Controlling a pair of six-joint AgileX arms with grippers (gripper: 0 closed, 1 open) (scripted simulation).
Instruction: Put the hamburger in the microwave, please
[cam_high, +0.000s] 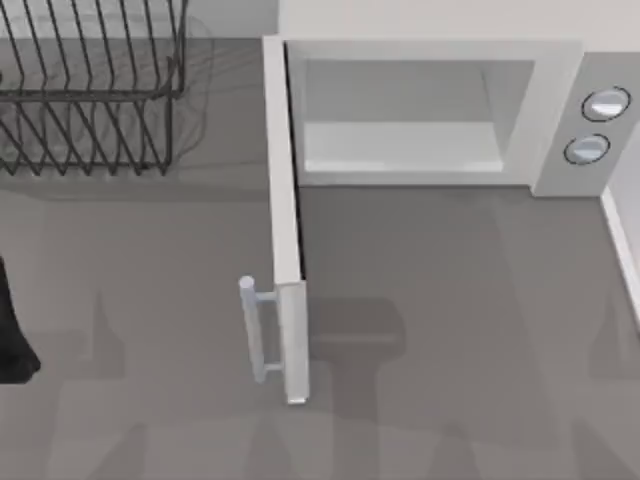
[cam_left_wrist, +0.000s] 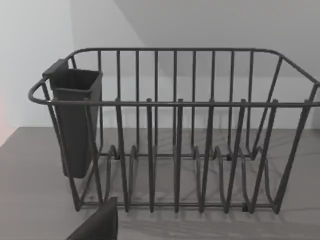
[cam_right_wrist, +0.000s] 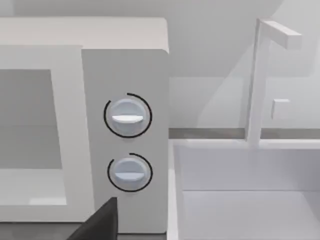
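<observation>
The hamburger is out of view. The white microwave (cam_high: 560, 80) stands at the back right with its door (cam_high: 285, 220) swung wide open toward the table's front. The bar handle (cam_high: 258, 330) is on the door's left face. Nothing lies in its pale cavity (cam_high: 400, 120). Two silver knobs (cam_high: 605, 105) sit on its right panel, also seen close up as knobs (cam_right_wrist: 127, 116) in the right wrist view. My left arm (cam_high: 12, 330) is at the far left edge. A dark part of my left gripper (cam_left_wrist: 97, 225) faces the rack. A dark part of my right gripper (cam_right_wrist: 100, 222) faces the microwave (cam_right_wrist: 125, 65).
A dark wire rack (cam_high: 90, 90) stands at the back left, and the rack (cam_left_wrist: 175, 135) carries a dark cup holder (cam_left_wrist: 75, 120) on one end. A white basin-like fixture (cam_right_wrist: 240, 200) adjoins the microwave's right side. The open door juts across the table's middle.
</observation>
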